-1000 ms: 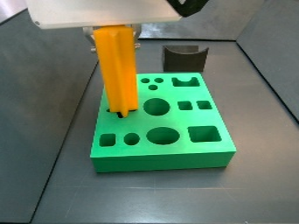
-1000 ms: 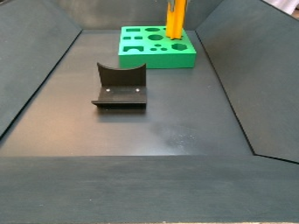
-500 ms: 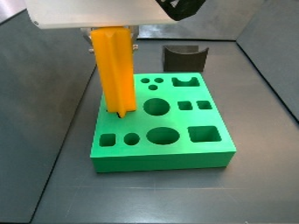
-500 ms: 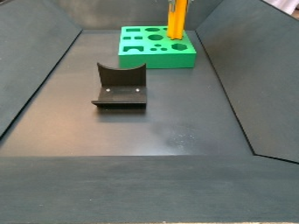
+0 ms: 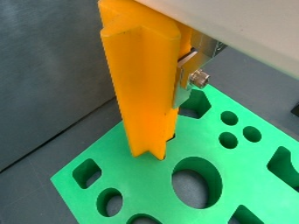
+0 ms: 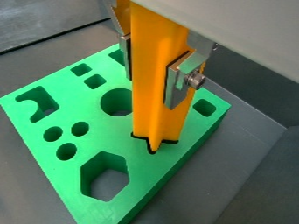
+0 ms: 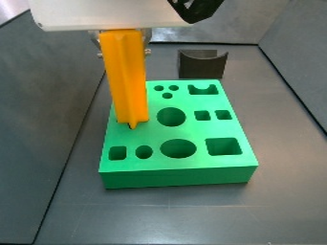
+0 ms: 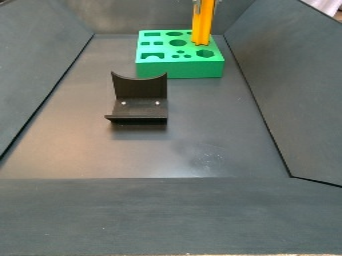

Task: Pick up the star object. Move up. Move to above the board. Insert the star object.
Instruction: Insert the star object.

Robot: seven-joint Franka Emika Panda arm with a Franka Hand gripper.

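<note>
Between the gripper's [image 6: 158,66] silvery metal jaws, the star object [image 6: 155,79] looks like smooth, matt orange plastic. Beneath it the board [image 6: 70,105] is matt green plastic. The fixture [image 8: 135,98] looks dull black.

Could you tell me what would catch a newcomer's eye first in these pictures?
First, the bright-orange star object, held upright by the end effector, its lower tip at the star hole near one edge of the board. Next, the board itself: bright green with many shaped holes, lying on the dark floor. Last, the dark fixture standing apart from the board, out on the floor in a side view.
</note>
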